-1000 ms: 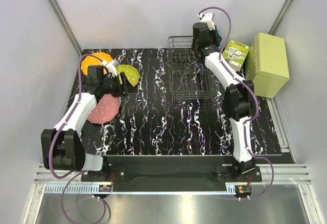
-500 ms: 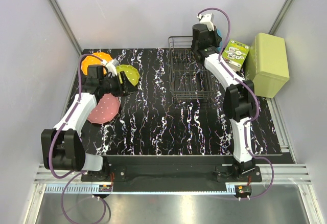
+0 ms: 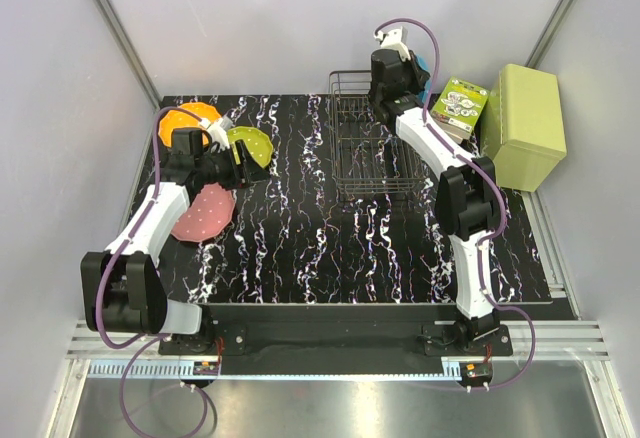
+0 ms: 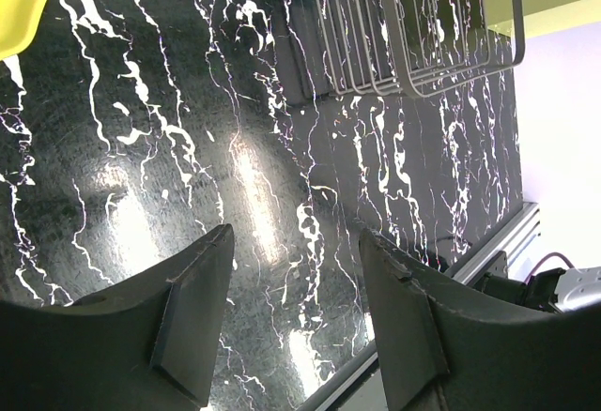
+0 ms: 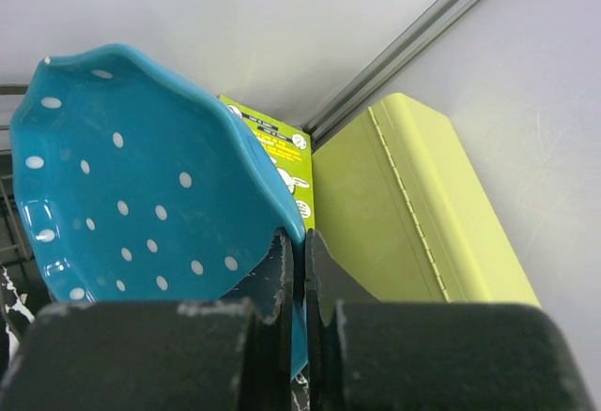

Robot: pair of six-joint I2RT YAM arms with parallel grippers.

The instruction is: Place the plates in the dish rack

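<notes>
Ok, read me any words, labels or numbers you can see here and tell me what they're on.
None can be read.
The only print is on the green printed carton beside the light green box: too small from above, blurred in the right wrist view.
The blue plate carries only white dots.

Our left arm [image 3: 150,213] is bent at the elbow and reaches low toward the middle, and the left gripper [image 4: 296,284] stands open with nothing between its fingers. Our right arm [image 3: 440,143] stretches far forward. The right gripper [image 5: 300,251] is raised at its far end, fingers pinched tight on the rim of the blue plate [image 5: 141,176].
</notes>
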